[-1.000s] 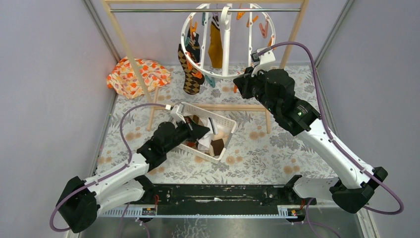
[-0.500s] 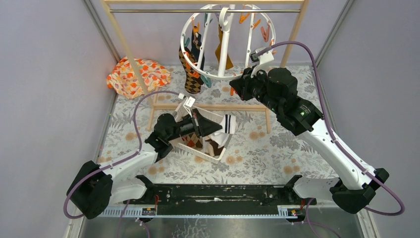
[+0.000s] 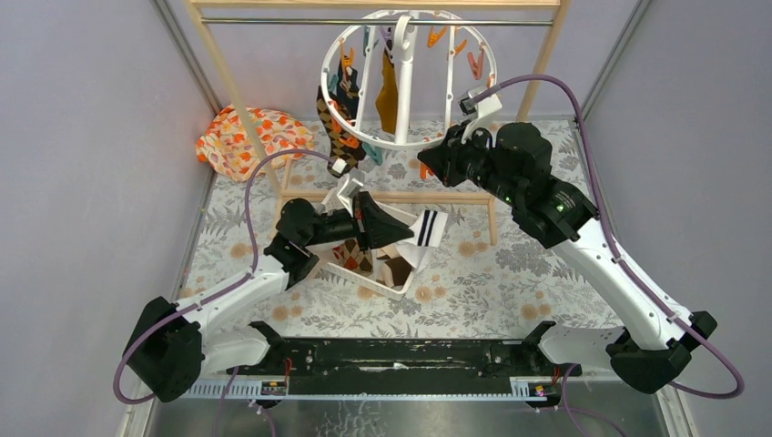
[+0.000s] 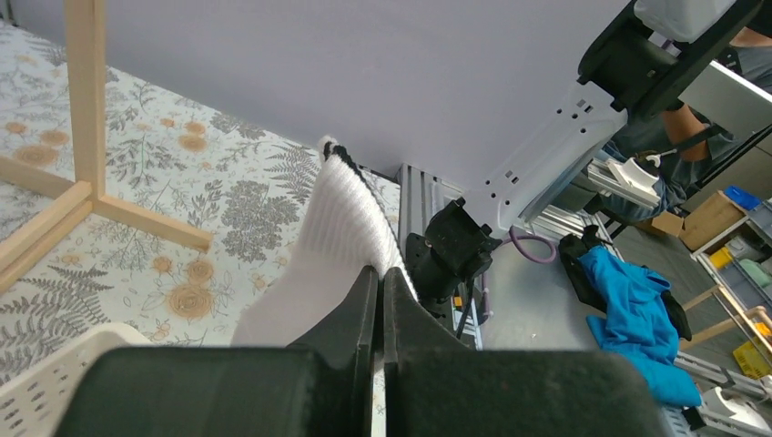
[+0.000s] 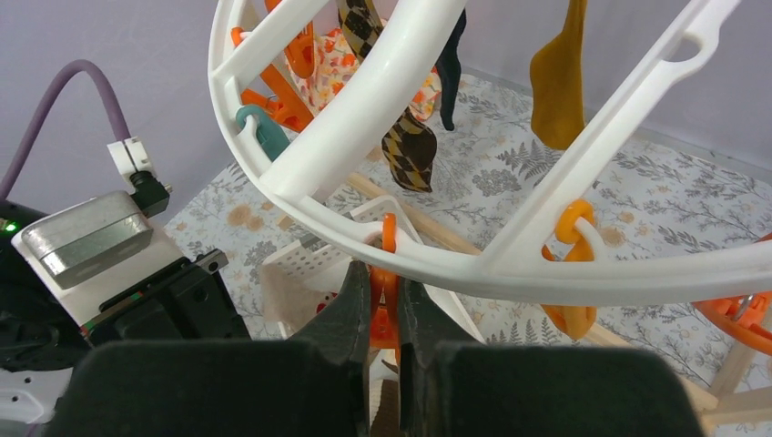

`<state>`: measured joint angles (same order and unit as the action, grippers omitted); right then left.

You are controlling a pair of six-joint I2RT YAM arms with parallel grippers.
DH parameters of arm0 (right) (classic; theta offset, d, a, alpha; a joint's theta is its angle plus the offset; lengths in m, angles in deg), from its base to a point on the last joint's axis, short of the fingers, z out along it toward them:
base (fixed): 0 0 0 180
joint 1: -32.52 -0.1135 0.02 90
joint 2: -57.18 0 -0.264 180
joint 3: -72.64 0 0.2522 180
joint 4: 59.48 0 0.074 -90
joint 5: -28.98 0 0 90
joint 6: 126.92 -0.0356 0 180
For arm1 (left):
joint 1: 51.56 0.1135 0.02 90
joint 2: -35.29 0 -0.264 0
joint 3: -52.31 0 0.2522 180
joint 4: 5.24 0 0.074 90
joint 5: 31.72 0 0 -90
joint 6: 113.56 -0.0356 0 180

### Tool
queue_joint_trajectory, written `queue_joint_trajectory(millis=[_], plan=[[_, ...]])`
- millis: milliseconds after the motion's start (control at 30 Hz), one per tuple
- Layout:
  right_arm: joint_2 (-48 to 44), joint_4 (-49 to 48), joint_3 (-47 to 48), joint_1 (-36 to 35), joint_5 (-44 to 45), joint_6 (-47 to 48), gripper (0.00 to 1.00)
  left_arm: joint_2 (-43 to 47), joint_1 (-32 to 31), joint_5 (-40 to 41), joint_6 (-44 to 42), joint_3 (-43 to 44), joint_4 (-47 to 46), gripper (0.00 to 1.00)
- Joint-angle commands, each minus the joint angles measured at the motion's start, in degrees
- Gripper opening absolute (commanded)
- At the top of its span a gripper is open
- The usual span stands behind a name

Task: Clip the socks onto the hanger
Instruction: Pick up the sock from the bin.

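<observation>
My left gripper (image 3: 401, 232) is pinched fully closed on a white ribbed ankle sock with black cuff stripes (image 3: 426, 228) and holds it in the air over the far-right edge of the white slotted plastic basket (image 3: 350, 267). In the left wrist view the fingers (image 4: 364, 300) meet with no gap, and the sock stands up from them with its cuff free.

My right gripper (image 3: 426, 164) is closed tight on an orange plastic clip (image 5: 384, 314). This clip dangles from the near lower rim of the large white round plastic hanger ring (image 3: 339, 116), and the ring hangs tilted between the uprights of the wooden rail frame (image 3: 232, 86).

A black-tan argyle sock (image 3: 337, 132) and a mustard sock (image 3: 389, 86) are already clipped on the ring's left half. A teal clip (image 5: 264, 127) sits just beside them.

The frame's low crossbar runs between the held sock and the gripped clip. Above that bar the air looks open. Right of the basket the floral-patterned bench (image 3: 482, 273) is bare up to my right arm. An orange-flowered cloth bundle (image 3: 246, 137) lies well apart, far left.
</observation>
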<state>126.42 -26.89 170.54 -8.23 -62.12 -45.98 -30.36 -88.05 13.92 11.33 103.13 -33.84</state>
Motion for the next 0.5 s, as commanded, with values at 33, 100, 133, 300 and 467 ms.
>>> queue_joint_trajectory(millis=[33,100,133,300,467], plan=[[-2.31,2.1,1.82,0.28,-6.82,0.56,0.0,-0.61,1.12,-3.4,-2.02,1.73,-7.07,0.0],[-2.58,2.24,1.74,0.28,-7.49,0.53,0.0,-0.59,1.68,-3.14,-2.27,2.28,-7.14,0.0],[-2.75,2.22,1.67,0.37,-7.76,0.53,0.0,-0.58,1.99,-3.0,-2.35,2.6,-7.07,0.0],[-3.13,2.54,1.24,0.49,-8.91,1.0,0.0,-1.58,4.98,-4.21,0.67,3.71,-11.7,0.0],[-3.14,2.86,1.15,0.72,-9.97,1.36,0.0,-3.58,6.51,-6.32,6.3,5.58,-18.74,0.0]])
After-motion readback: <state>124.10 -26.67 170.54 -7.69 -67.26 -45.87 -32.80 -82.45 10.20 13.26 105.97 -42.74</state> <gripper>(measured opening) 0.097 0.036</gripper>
